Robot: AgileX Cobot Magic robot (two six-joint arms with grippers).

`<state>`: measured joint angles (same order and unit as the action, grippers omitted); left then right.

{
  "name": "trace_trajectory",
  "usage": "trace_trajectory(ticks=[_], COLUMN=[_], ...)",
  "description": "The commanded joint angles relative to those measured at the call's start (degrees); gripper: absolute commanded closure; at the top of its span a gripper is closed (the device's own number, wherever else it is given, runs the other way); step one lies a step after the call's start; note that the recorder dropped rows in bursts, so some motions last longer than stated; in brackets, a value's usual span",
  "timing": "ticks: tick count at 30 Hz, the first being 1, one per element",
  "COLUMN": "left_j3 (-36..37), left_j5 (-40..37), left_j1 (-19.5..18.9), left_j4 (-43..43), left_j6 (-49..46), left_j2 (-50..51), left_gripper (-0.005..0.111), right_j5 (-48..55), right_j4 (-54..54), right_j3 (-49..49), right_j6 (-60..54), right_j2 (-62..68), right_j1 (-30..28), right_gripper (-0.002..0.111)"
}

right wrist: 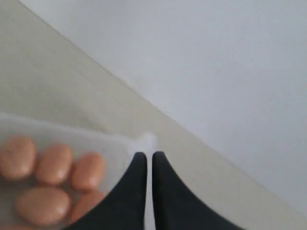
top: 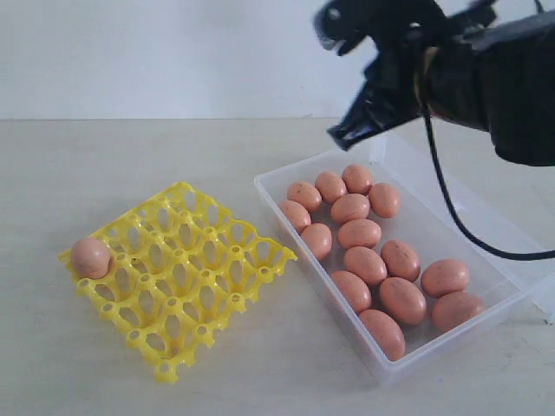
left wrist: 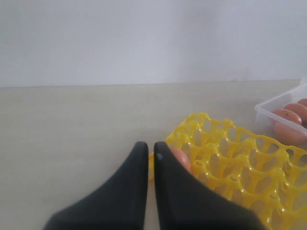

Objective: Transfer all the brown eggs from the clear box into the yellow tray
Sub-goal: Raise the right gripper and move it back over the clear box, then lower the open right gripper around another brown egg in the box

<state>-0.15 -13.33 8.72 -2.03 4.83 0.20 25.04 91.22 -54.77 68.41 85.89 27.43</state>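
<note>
Over the far corner of the clear box [top: 414, 227], the right gripper [top: 340, 136] hangs pinched together, empty-handed. One brown egg [top: 90, 257] sits in the yellow tray [top: 186, 260]. Next up, by the look of it: spread those jaws and drop onto another egg in the box.

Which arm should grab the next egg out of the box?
The right one. The right fingers hang by the far end of the box, close to the eggs, holding nothing. The left fingers sit over by the tray corner, away from the box.
</note>
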Motion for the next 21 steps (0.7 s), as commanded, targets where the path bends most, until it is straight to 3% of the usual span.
trace_trajectory(ticks=[1,4,6,7,9,12,14,17,21], left_j3=[0.1,0.1,0.1,0.1,0.1,0.1,0.1,0.1,0.1], left_j5=[0.4,0.4,0.4,0.4,0.4,0.4,0.4,0.4,0.4], left_j1=[-0.1,-0.1,-0.1,-0.1,-0.1,-0.1,-0.1,-0.1,-0.1], left_j4=[0.1,0.1,0.1,0.1,0.1,0.1,0.1,0.1,0.1], left_j6=[0.1,0.1,0.1,0.1,0.1,0.1,0.1,0.1,0.1], left_j2=[-0.2,-0.2,-0.2,-0.2,-0.2,-0.2,-0.2,-0.2,-0.2], left_gripper=[0.103,0.103,0.103,0.103,0.103,0.103,0.103,0.103,0.103], right_j5=[4.1,8.4,17.1,26.5,35.4,36.0,35.8,34.3,33.6], right_j4=[-48.4,-79.1,-94.5,-103.1,-108.6,-111.0,-113.1,-112.7,-112.6], right_j3=[-2.6,-8.1,-12.9,-18.6,-25.5,-31.4,-33.3,-33.3,-33.3], right_j6=[-38.3,-66.2,-81.0,-88.7,-92.2,-94.9,-96.4,-96.4,-95.8], right_j2=[4.0,8.2,11.2,14.5,19.9,25.5,28.7,30.2,32.7], right_j1=[-9.5,-15.0,-17.8,-20.0,-22.0,-22.2,-22.2,-22.2,-22.2], right_gripper=[0.108,0.108,0.108,0.108,0.108,0.105,0.081,0.06,0.056])
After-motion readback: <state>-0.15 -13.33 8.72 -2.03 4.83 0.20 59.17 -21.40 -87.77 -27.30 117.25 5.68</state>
